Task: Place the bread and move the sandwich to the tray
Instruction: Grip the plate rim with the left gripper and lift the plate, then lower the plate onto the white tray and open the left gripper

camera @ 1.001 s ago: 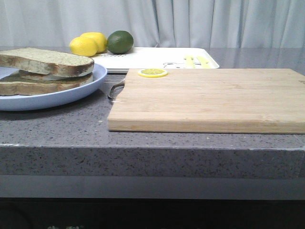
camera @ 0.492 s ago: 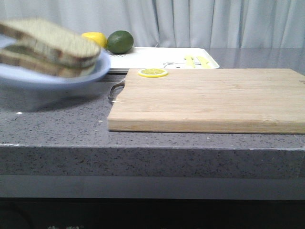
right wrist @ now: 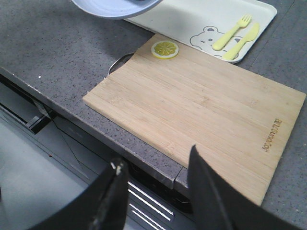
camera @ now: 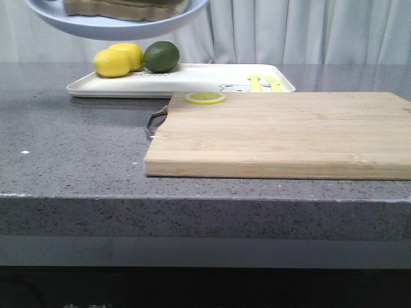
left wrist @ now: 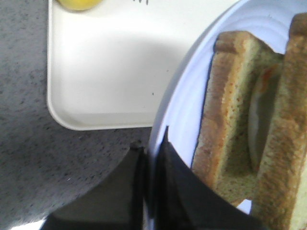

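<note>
Bamboo cutting board (right wrist: pixel 201 120) sits ahead of the right gripper (right wrist: pixel 153 191), fingers spread, holding nothing. White tray (left wrist: pixel 105 72) lies under the left gripper (left wrist: pixel 149 184), clamped on the blue plate (left wrist: pixel 180 110) rim, sandwich (left wrist: pixel 254 129) aboard.

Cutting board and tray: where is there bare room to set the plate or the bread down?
The cutting board is bare except for a lemon slice at its far left corner. The tray is open in the middle; two lemons and a lime crowd its left end. The left gripper holds the plate above that end.
</note>
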Tool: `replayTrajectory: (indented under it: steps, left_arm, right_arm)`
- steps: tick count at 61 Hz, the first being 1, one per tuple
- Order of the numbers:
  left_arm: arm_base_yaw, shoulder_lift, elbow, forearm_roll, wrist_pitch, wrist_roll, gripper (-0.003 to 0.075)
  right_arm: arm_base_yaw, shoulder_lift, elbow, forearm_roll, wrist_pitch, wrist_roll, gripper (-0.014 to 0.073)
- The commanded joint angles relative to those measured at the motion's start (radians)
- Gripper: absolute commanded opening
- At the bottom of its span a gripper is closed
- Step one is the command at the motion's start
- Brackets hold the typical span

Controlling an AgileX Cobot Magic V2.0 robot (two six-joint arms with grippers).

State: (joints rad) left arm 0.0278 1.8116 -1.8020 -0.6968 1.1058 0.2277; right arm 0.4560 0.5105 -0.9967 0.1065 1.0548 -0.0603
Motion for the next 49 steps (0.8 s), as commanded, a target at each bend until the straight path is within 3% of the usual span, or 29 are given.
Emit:
replayTrajectory:
  steps: [1,23,49]
  left_arm:
    - [-0.035,0.003,-0.090,-0.102,-0.069,-0.054,-0.0020]
    - [-0.077,0.238,-0.306,-0.102,-0.068,-0.215,-0.0020]
    - [-0.077,0.339,-0.327,-0.063,-0.130,-0.357,-0.0019]
  right_arm:
    - [-0.006,0.003,-0.024,0.001,-0.067,-0.006,0.0330]
    - [-0.006,0.003,-0.024,0.001,-0.067,-0.006,0.0330]
    - [-0.006,0.003,-0.024,0.001,-0.067,-0.006,0.0330]
